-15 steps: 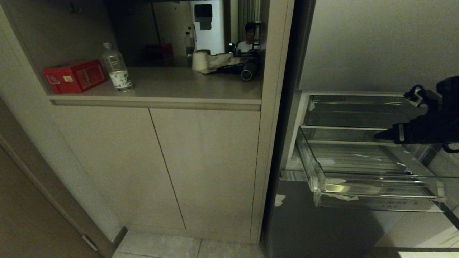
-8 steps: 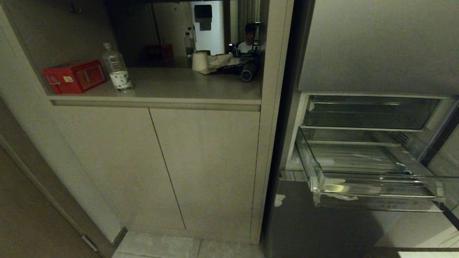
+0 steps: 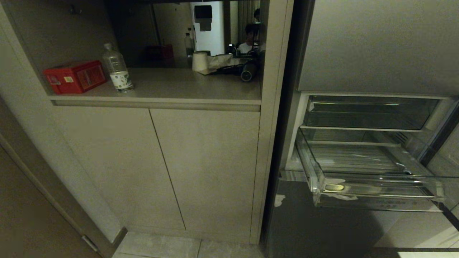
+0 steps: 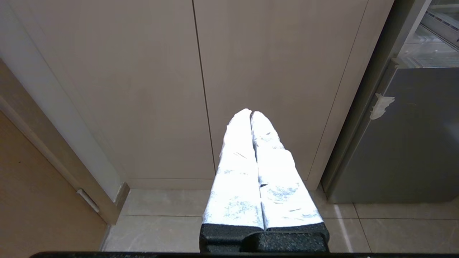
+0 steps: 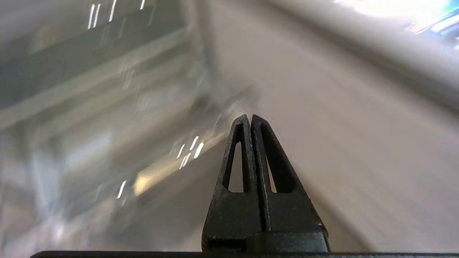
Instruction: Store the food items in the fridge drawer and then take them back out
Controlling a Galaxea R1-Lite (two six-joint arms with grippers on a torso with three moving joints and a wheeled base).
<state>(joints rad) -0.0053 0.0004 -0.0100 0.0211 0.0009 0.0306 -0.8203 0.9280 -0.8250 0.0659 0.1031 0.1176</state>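
Observation:
The fridge drawer (image 3: pixel 376 195), a deep clear bin with a ribbed floor, stands pulled out at the lower right of the head view, and nothing lies in it. No food items show in any view. Neither arm appears in the head view. In the right wrist view my right gripper (image 5: pixel 250 117) is shut with nothing between its black fingers, in front of a blurred pale surface. My left gripper (image 4: pixel 250 112) is shut and empty, its white-wrapped fingers pointing at the beige cabinet doors (image 4: pixel 200 82) near the floor.
A shallower clear tray (image 3: pixel 369 111) sits above the drawer. On the counter (image 3: pixel 179 87) stand a red box (image 3: pixel 74 76), a water bottle (image 3: pixel 116 68), a paper roll (image 3: pixel 200 61) and dark gear. A person shows in the mirror (image 3: pixel 247 39). The grey fridge front (image 4: pixel 405 143) stands beside the cabinet.
The right arm, which hung over the drawer at the right edge one second ago, has left the head view. The drawer and the counter things have not moved.

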